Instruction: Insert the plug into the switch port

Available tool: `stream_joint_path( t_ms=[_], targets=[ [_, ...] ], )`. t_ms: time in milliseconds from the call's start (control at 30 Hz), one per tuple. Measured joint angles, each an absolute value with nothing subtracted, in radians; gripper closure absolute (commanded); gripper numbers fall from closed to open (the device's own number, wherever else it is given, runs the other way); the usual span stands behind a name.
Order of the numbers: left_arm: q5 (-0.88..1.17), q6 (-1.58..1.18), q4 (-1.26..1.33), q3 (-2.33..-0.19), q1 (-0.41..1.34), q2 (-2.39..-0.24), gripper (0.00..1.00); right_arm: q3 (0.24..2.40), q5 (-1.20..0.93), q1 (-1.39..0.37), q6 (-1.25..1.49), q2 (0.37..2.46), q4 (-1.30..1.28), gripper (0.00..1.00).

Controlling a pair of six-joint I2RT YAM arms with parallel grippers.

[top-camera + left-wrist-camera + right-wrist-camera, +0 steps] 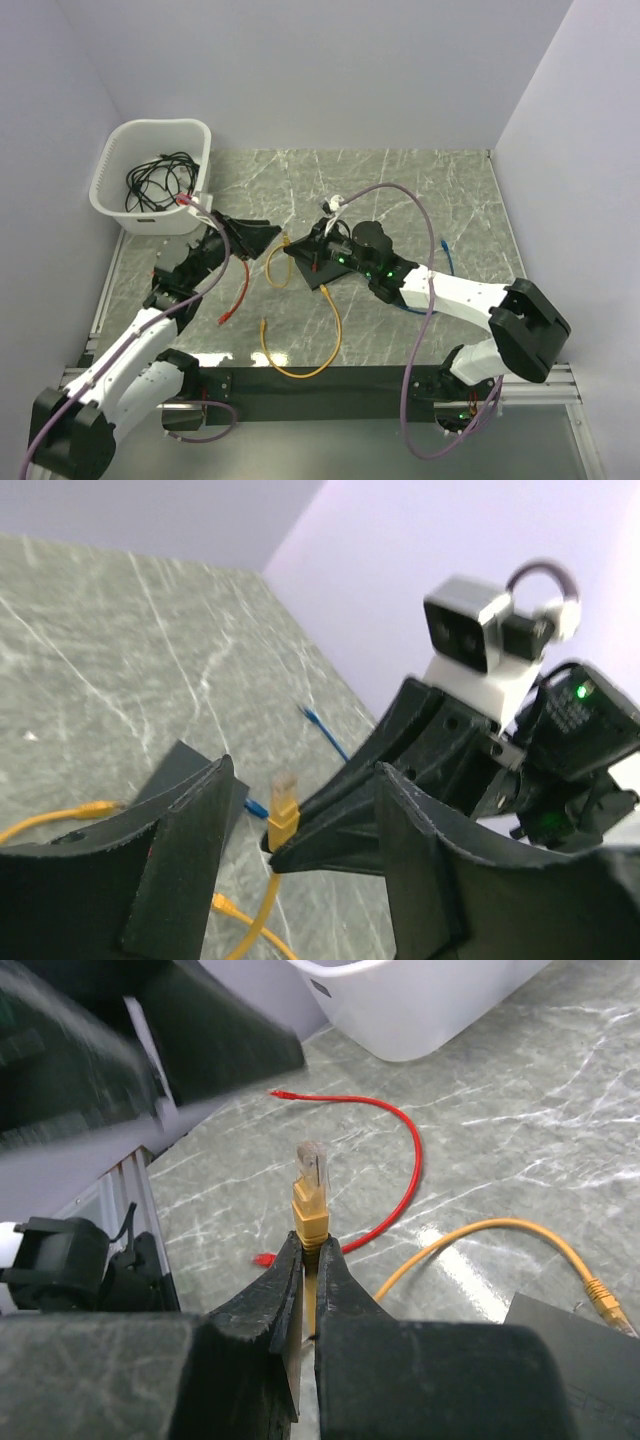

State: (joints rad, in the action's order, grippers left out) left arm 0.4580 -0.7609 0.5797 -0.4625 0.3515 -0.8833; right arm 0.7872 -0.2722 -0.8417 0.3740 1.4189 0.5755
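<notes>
Plug (pixel 310 1175): clear tip over a yellow boot, standing upright, nipped at the boot by the right gripper (pixel 308 1248), whose fingers are pressed together on it. The tip pokes out past the fingertips, touching nothing else.

Switch (pixel 560 1360): flat on the marble table (pixel 400 190), its corner just right of the right gripper in the right wrist view. From above, that gripper sits over its left end. The plug is not in any port.

An orange cable (pixel 500 1232) curves across the table toward the switch. Beyond the plug lies a red cable (pixel 405 1155).

Left gripper (pixel 248 235): spread wide. In its own wrist view, its fingers (pixel 180 850) frame the plug and the right gripper's tips. Whether the plug lies between them or past them, cannot tell.

Farthest back, a white basket (pixel 150 180) holds black cables.
</notes>
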Motion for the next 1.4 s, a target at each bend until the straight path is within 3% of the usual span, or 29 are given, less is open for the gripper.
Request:
stream_joint_path(
  t_ms=[233,500,833,1133,1400],
  targets=[
    [0.283,-0.716,0.314,-0.587,0.362,-0.769,0.39,0.775,-0.273,-0.842,0.353,1.381,0.574,1.00],
    [0.044,-0.707,0.074,-0.726,0.487,-0.837,0.42,0.814,-0.147,-0.899,0.292,1.381,0.455,1.00],
    [-0.134,-0.694,0.009,-0.758,0.671,-0.991,0.54,0.894,0.001,-0.966,0.209,1.381,0.349,1.00],
    [-0.218,-0.692,-0.007,-0.774,0.696,-0.997,0.62,0.894,0.028,-0.969,0.192,1.384,0.325,1.00],
    [-0.244,-0.692,-0.007,-0.775,0.708,-0.997,0.78,0.894,0.034,-0.971,0.188,1.384,0.317,1.00]
  ],
)
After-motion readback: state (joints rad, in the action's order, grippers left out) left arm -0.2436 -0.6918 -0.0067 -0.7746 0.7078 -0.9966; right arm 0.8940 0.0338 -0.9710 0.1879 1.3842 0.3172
